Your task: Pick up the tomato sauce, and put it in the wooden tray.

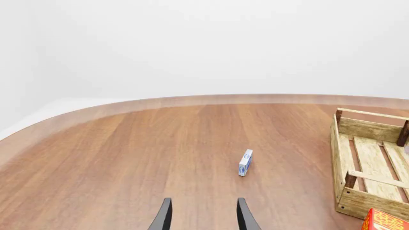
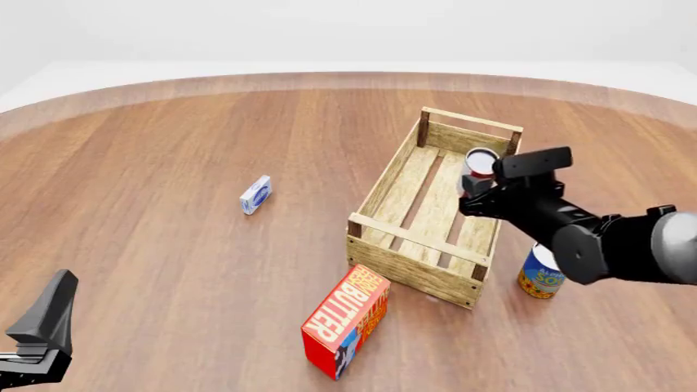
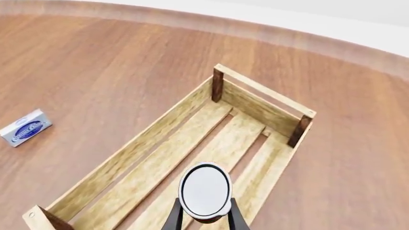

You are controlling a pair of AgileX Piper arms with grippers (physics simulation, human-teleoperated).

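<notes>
My right gripper (image 2: 475,183) is shut on the tomato sauce (image 2: 479,162), a small can with a silvery-white top. It holds the can above the right side of the wooden tray (image 2: 384,184). In the right wrist view the can's top (image 3: 205,190) sits between the fingers (image 3: 174,219) over the tray's slatted floor (image 3: 191,153). My left gripper (image 1: 203,218) is open and empty low at the near left of the table, and it also shows in the front view (image 2: 42,328). The tray's near end shows in the left wrist view (image 1: 364,163).
A red butter box (image 2: 346,320) stands in front of the tray's near corner. A blue and yellow can (image 2: 540,274) stands right of the tray, under my right arm. A small blue and white box (image 2: 255,194) lies left of the tray, ahead of my left gripper (image 1: 245,162).
</notes>
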